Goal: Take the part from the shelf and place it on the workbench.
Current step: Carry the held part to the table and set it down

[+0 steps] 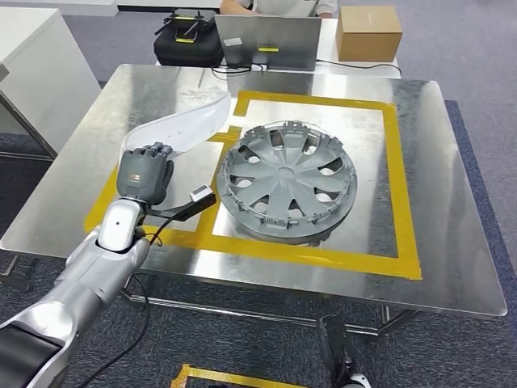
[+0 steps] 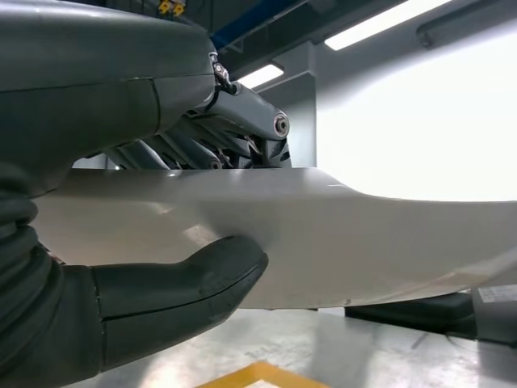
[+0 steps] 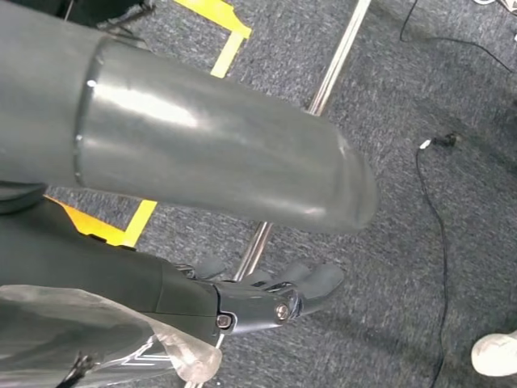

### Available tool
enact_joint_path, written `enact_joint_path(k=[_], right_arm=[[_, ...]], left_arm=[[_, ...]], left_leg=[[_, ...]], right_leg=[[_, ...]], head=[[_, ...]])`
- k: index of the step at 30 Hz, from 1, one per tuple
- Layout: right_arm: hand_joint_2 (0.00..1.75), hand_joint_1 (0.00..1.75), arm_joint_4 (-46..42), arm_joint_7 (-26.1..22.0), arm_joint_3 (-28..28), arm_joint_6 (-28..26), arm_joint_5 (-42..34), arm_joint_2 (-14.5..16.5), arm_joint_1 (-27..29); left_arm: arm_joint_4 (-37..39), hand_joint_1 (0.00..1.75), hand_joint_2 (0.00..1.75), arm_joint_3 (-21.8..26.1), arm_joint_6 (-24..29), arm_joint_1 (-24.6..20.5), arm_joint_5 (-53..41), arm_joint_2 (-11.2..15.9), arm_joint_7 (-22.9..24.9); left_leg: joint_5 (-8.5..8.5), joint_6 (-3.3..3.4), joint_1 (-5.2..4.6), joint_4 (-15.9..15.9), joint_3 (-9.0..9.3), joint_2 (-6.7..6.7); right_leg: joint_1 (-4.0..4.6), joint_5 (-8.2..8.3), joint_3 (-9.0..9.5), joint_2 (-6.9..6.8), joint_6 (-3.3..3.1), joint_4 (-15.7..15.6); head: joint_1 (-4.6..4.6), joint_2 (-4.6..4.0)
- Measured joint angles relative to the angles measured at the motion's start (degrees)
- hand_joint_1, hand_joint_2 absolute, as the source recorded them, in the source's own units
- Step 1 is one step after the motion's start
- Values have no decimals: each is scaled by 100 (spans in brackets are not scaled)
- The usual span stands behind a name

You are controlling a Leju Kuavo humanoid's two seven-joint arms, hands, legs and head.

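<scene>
A: Beside the grey hubcap [image 1: 287, 183], on the side toward the white cabinet [image 1: 36, 69], the left hand [image 1: 145, 172] is over the steel workbench [image 1: 451, 242], holding a pale curved part [image 1: 182, 125].

B: Grip confirmed?

A: Head view gives the back of the hand with the fingers curled over the part's near end. Left wrist view adds the underside: thick thumb [image 2: 182, 295] pressed up against the pale panel [image 2: 366, 242], darker fingers [image 2: 244, 121] across its other face. Clamped from both faces.

B: Part touching the bench?

A: Cannot tell from the head view. In the wrist view, bench surface shows below the panel with a visible gap near the thumb; the far end is not resolved. The part's far tip reaches toward the hubcap's rear edge, near the yellow tape frame [image 1: 402, 186] around the hubcap.

B: Hubcap itself?

A: Lying flat inside the tape frame, apart from the hand. A small wrist camera [image 1: 201, 194] juts out just beside its rim.

B: Right hand?

A: Right wrist view: right hand [image 3: 275, 295] hangs over grey carpet [image 3: 426, 267], fingers loosely extended, slightly apart, holding nothing.

B: Beyond the hubcap?

A: At the bench's far edge, a laptop [image 1: 268, 42], a cardboard box [image 1: 368, 32], a black case [image 1: 189, 40], and a person seated behind the laptop.
</scene>
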Motion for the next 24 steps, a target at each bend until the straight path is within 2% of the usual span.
enact_joint_path(k=[2,3,4,6,8,10,13,14,15,16,17,18,19,20,21,24], right_arm=[[0,0,4,-5,-1,26,-29,0,-3],[0,0,4,-8,-1,30,-33,0,-9],[0,0,5,-11,-1,33,-35,0,-14],[0,0,9,-14,-1,36,-38,0,-21],[0,0,10,-17,1,38,-40,0,-21],[0,0,10,-25,1,42,-53,0,-24],[0,0,16,-40,1,50,-89,-3,-16],[0,0,21,-42,1,52,-94,-4,-10],[0,0,26,-42,0,53,-96,-5,-6],[0,0,31,-43,-1,55,-98,-6,-6],[0,0,33,-43,-1,62,-104,-7,-9],[0,0,35,-43,-1,74,-116,-8,-17],[0,0,37,-44,-1,88,-137,-9,-25],[0,0,39,-45,-1,103,-162,-9,-26],[0,0,43,-44,-2,112,-186,-9,-23],[0,0,51,-43,-6,123,-217,-9,-18]], left_arm=[[108,175,175,-20,52,-31,-11,-49,53],[153,175,175,-25,76,-57,-13,-65,62],[195,175,175,-30,94,-88,-13,-83,65],[266,175,175,-36,117,-127,-13,-121,67],[319,87,175,-39,122,-143,-9,-148,67],[365,0,175,-40,124,-169,28,-172,64],[445,0,175,-40,127,-182,98,-197,22],[472,0,175,-40,127,-176,105,-198,7],[495,0,175,-40,127,-173,111,-199,-1],[511,0,175,-40,127,-174,118,-201,-5],[520,0,175,-40,129,-179,124,-204,-8],[527,0,175,-40,133,-189,132,-206,-12],[532,0,175,-40,140,-198,133,-207,-16],[536,0,175,-40,151,-204,121,-208,-15],[538,0,175,-40,163,-208,100,-206,-13],[541,0,44,-40,188,-218,38,-203,1]], left_leg=[[462,49,-6,-703,271,0],[636,74,-19,-1079,430,0],[728,95,-31,-1369,553,0],[714,114,-58,-1546,625,-6],[721,156,-40,-1601,645,-7],[747,218,-9,-1651,671,-1],[743,258,-9,-1654,672,0],[741,261,-11,-1652,673,0],[738,260,-12,-1647,674,-2],[733,254,-11,-1642,677,-5],[722,242,-9,-1631,680,-8],[709,222,-18,-1617,674,-11],[701,199,-28,-1599,664,-14],[699,174,-37,-1589,654,-15],[704,152,-45,-1590,646,-16],[641,78,-40,-1527,627,-13]], right_leg=[[3,-24,44,11,23,0],[13,-36,56,14,42,3],[21,-43,57,12,66,5],[29,-36,39,6,121,-2],[26,-53,17,1,184,-1],[28,-234,-131,-4,243,280],[21,-695,-669,-8,299,1376],[21,-731,-787,-9,309,1592],[21,-649,-794,-10,312,1575],[20,-468,-681,-14,308,1317],[18,-252,-487,-19,300,899],[22,-106,-269,-24,286,494],[25,-22,-110,-24,263,196],[32,-8,-20,-23,238,38],[41,-35,10,-20,209,10],[21,-14,26,-24,102,-19]], head=[[0,0],[2,0],[2,0],[7,1],[9,1],[22,0],[44,1],[45,1],[47,1],[46,1],[48,1],[49,0],[47,0],[45,0],[45,0],[37,1]])
